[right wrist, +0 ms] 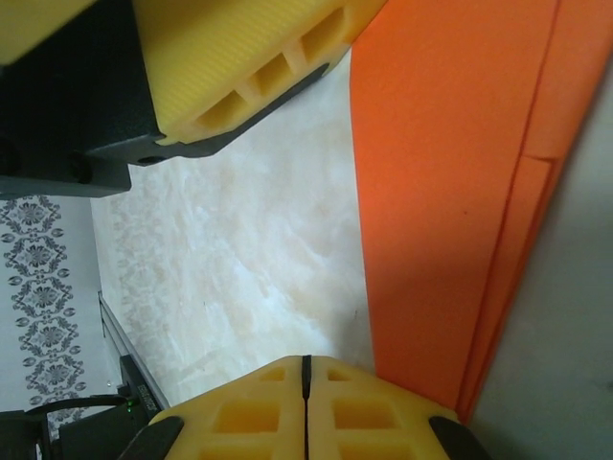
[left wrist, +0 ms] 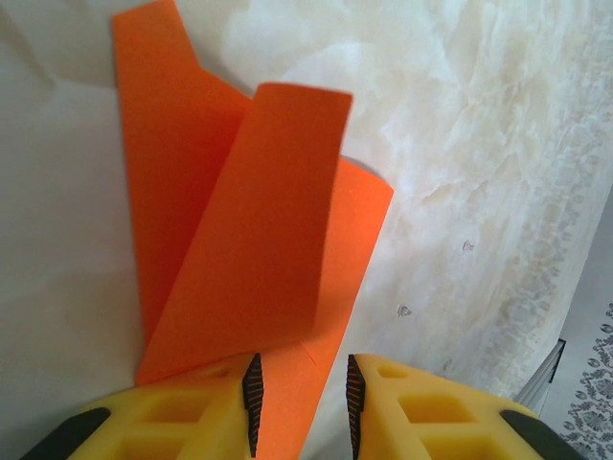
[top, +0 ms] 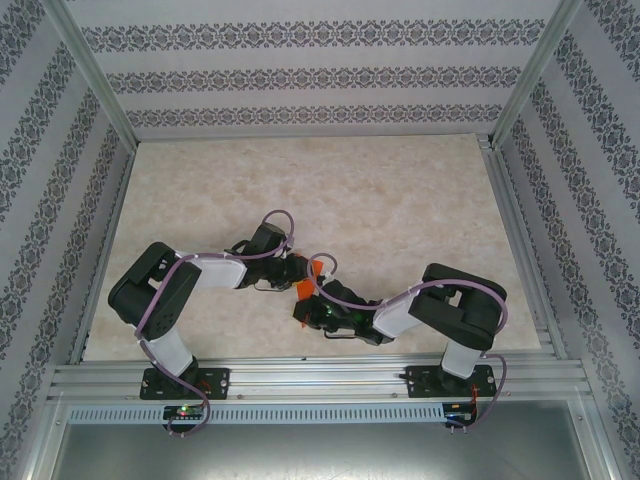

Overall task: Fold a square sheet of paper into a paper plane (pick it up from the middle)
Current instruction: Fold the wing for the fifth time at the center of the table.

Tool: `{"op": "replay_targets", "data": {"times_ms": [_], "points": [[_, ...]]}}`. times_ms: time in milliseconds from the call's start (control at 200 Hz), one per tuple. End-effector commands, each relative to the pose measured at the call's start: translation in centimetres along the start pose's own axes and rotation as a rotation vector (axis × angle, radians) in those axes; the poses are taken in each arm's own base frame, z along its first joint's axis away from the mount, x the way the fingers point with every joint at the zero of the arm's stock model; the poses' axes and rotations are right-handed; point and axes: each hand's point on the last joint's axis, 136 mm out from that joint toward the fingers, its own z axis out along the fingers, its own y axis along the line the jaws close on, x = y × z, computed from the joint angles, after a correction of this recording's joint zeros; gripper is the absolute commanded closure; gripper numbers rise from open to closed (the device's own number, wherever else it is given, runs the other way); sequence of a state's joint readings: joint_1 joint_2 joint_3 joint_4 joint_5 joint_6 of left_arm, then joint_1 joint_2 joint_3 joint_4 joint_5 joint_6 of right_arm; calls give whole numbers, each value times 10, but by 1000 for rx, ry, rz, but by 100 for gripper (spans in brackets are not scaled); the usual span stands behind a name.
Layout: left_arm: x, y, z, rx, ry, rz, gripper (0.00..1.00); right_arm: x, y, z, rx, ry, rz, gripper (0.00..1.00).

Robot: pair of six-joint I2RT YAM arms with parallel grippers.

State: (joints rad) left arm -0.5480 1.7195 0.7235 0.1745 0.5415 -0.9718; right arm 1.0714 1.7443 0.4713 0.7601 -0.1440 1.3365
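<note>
The left fingers stand a little apart, not wide. A strip of the paper runs into the gap between their pads, touching the one on the left of that view and leaving a sliver of bench showing by the other. I judge they straddle the sheet rather than pinch it, though the contact underneath is hidden. The paper lies on the bench at the centre, between the two arms. It is partly folded: one long flap curls up off the layers below and does not lie flat. It is thin, light and springy, likely to slide on the smooth bench, to unfold unless a crease is pressed hard, and to crumple or tear under a rough grip. The best hold looks to be along a doubled edge or the centre fold, where the layers give some stiffness, with the other arm pinning the sheet. To the right, the paper's stacked straight edges run alongside the right fingers, which are closed tight together with no orange in their seam. The sheet passes just beside, perhaps under, the one nearest it, so they hold nothing.
</note>
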Motion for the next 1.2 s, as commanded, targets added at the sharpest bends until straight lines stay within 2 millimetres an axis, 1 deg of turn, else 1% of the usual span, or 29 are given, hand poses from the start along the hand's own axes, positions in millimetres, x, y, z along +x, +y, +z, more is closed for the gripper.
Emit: {"op": "replay_targets", "data": {"times_ms": [0,35,85,150,195,230,305,365,425,500,550,580,709,749,804,854,944,1089,1199], "points": [[26,67,10,-208,46,-122,66,41,-38,-13,132,146,-28,93],[26,68,10,-211,46,-122,66,42,-35,-15,131,152,-44,93],[26,68,10,-214,46,-125,66,43,-36,-19,158,167,-68,94],[27,67,11,-214,46,-131,66,44,-44,-27,229,190,-97,94],[28,66,11,-213,46,-131,66,41,-51,-34,277,185,-109,93],[29,66,12,-212,45,-136,66,37,-50,-40,281,175,-120,93],[31,65,13,-207,40,-150,66,26,-35,-50,237,136,-140,92],[30,64,12,-205,26,-163,66,15,-17,-59,199,87,-166,90],[29,65,11,-213,4,-180,66,4,-4,-67,179,37,-177,88],[28,64,10,-217,-23,-205,66,-9,10,-72,145,-21,-170,86],[28,65,9,-221,-44,-230,67,-15,14,-70,133,-41,-155,85],[28,64,8,-222,-58,-241,67,-19,20,-67,117,-51,-149,85],[29,67,4,-232,-116,-295,67,-27,36,-50,68,-65,-122,85],[30,67,3,-232,-126,-308,67,-31,36,-44,62,-70,-112,85],[31,67,3,-230,-137,-318,67,-36,29,-38,75,-78,-86,85],[32,67,3,-229,-144,-322,67,-40,29,-33,55,-75,-67,87],[33,67,2,-228,-149,-329,67,-47,24,-30,55,-84,-49,87],[34,65,3,-217,-152,-329,67,-51,15,-27,71,-68,-39,87],[33,62,2,-207,-159,-330,67,-46,10,-22,76,-36,-31,87]]}}
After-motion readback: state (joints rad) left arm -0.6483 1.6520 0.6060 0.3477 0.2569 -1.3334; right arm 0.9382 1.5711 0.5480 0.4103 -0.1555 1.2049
